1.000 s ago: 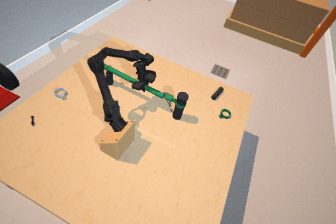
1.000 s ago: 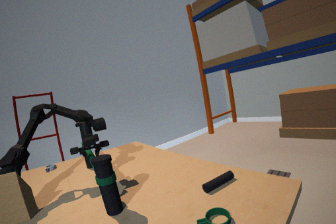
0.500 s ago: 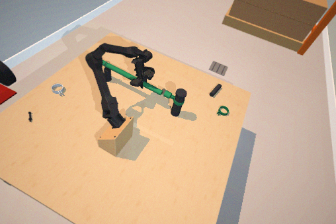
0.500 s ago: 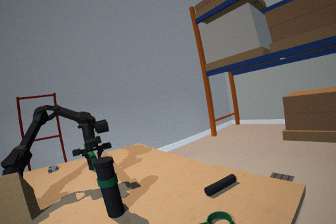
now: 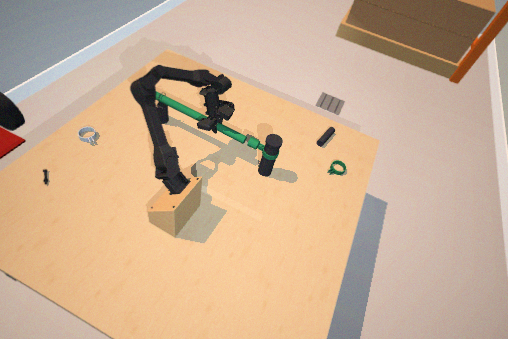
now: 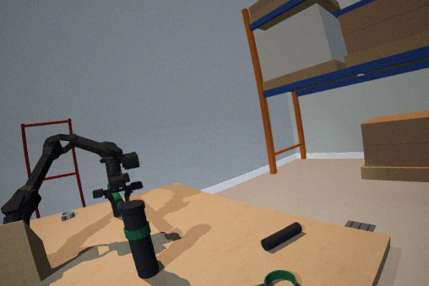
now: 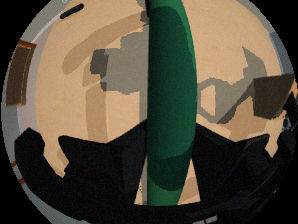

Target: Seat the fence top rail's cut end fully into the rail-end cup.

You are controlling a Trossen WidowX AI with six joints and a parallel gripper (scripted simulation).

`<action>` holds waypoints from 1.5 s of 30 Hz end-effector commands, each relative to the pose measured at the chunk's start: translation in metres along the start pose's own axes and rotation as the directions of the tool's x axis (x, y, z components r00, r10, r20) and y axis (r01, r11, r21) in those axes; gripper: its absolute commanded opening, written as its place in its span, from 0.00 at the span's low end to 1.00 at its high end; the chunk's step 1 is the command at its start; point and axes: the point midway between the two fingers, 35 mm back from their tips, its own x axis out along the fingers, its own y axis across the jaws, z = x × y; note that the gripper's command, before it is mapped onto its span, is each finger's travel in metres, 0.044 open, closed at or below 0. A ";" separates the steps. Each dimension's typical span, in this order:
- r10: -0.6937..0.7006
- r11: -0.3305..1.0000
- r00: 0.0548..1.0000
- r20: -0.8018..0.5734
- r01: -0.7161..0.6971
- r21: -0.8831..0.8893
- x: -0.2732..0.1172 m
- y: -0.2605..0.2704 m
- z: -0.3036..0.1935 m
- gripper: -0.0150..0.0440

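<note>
My gripper (image 5: 214, 121) (image 6: 116, 191) (image 7: 168, 123) is shut on the green top rail (image 5: 182, 106) (image 6: 118, 201) (image 7: 171, 75), around its middle. The rail slopes from the thinner far post (image 5: 162, 114) (image 6: 114, 208) toward the big dark post (image 5: 266, 165) (image 6: 142, 256). Its near end lines up with the green rail-end cup (image 5: 253, 142), with no light gap visible between them in the top view. The cup hangs on the green brace band (image 5: 270, 157) (image 6: 138, 233), up near the post cap (image 5: 273, 141) (image 6: 132, 206). The loop cap is largely hidden behind my arm.
A black cylinder (image 5: 326, 136) (image 6: 281, 235) and a loose green band (image 5: 344, 164) (image 6: 280, 272) lie right of the big post. A grey clamp (image 5: 89, 140) (image 6: 67, 216) and a small black bolt (image 5: 46, 177) lie left. My arm stands on a wooden block (image 5: 188, 212) (image 6: 19, 250).
</note>
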 end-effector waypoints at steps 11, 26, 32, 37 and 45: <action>0.009 1.000 1.000 0.005 -0.009 0.004 -0.005 0.003 0.013 0.25; 0.000 1.000 1.000 0.000 0.000 -0.003 0.004 0.001 0.024 0.25; 0.000 1.000 1.000 0.000 0.000 -0.003 0.004 0.001 0.024 0.25; 0.000 1.000 1.000 0.000 0.000 -0.003 0.004 0.001 0.024 0.25; 0.000 1.000 1.000 0.000 0.000 -0.003 0.004 0.001 0.024 0.25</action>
